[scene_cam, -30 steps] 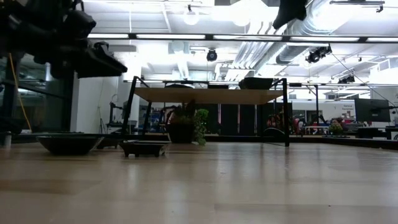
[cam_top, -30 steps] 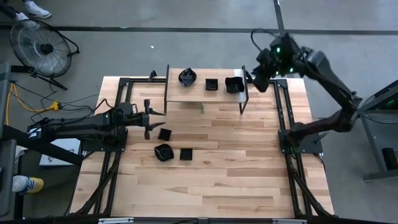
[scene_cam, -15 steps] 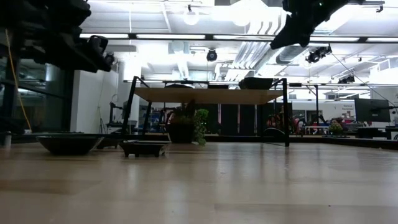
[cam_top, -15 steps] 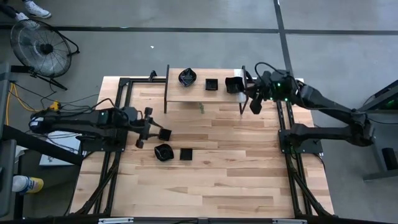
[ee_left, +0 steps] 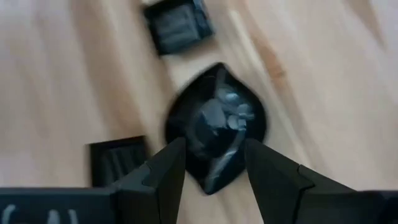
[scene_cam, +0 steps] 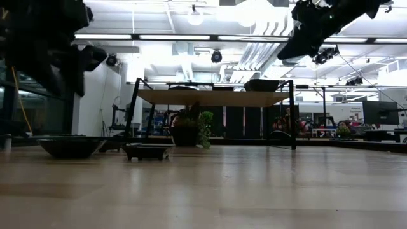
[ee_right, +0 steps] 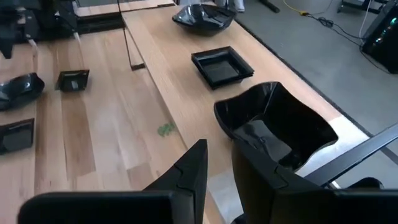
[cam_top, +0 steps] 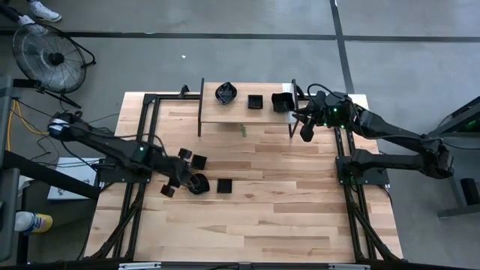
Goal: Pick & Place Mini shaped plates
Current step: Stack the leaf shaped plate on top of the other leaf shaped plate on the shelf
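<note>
Three mini shaped plates lie flat on the table: a rounded, pointed one [cam_top: 197,183] [ee_left: 214,124] [scene_cam: 70,146] and two small squares [cam_top: 199,160] [cam_top: 224,185] [ee_left: 177,25] [ee_left: 118,160]. Three more rest on the raised shelf [cam_top: 225,114]: a scalloped one [cam_top: 226,93], a square [cam_top: 255,101] [ee_right: 222,65] and an angular one [cam_top: 283,102] [ee_right: 273,121]. My left gripper [cam_top: 180,174] [ee_left: 211,165] hovers open above the rounded plate, a finger on either side, touching nothing. My right gripper [cam_top: 306,129] [ee_right: 219,174] is open and empty, off the shelf's right end.
The shelf stands on thin black legs [cam_top: 292,124] at the table's far side [scene_cam: 213,97]. Black frame rails [cam_top: 142,135] run along both table sides. A small potted plant stands under the shelf's near edge. Bare wood [cam_top: 285,210] fills the near half.
My left gripper has moved toward the near edge and down, turning as it went, and now hangs over the rounded plate. My right gripper has come down from high above the shelf's right end and drawn back toward the near edge. No plate has moved.
</note>
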Controlling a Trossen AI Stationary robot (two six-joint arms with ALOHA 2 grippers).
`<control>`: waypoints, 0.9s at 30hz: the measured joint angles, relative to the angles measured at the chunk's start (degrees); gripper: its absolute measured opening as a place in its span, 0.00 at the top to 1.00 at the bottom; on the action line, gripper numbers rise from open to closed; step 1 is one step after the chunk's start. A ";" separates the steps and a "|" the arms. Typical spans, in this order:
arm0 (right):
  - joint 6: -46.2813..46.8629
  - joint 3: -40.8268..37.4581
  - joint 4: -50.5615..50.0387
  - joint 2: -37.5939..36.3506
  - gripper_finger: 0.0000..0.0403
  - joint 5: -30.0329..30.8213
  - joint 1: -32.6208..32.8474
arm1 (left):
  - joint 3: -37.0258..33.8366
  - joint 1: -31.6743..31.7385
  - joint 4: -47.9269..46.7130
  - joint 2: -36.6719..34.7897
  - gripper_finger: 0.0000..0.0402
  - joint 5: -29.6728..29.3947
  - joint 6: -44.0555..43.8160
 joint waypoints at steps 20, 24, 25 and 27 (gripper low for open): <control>-1.54 -0.57 0.31 0.00 0.83 -0.37 -0.02 | 7.00 -12.95 -1.70 25.03 0.59 -4.89 -2.02; -1.53 -0.57 0.30 0.00 0.83 -0.44 -0.02 | 7.00 -12.99 -2.16 25.44 0.59 -8.62 -1.62; -1.54 -0.57 0.31 0.00 0.83 -0.44 -0.02 | 7.00 -12.87 -2.14 25.44 0.59 -8.88 -1.13; -1.53 -0.57 0.29 0.00 0.83 -0.45 -0.02 | 7.00 -12.89 -2.56 25.44 0.59 -9.63 0.60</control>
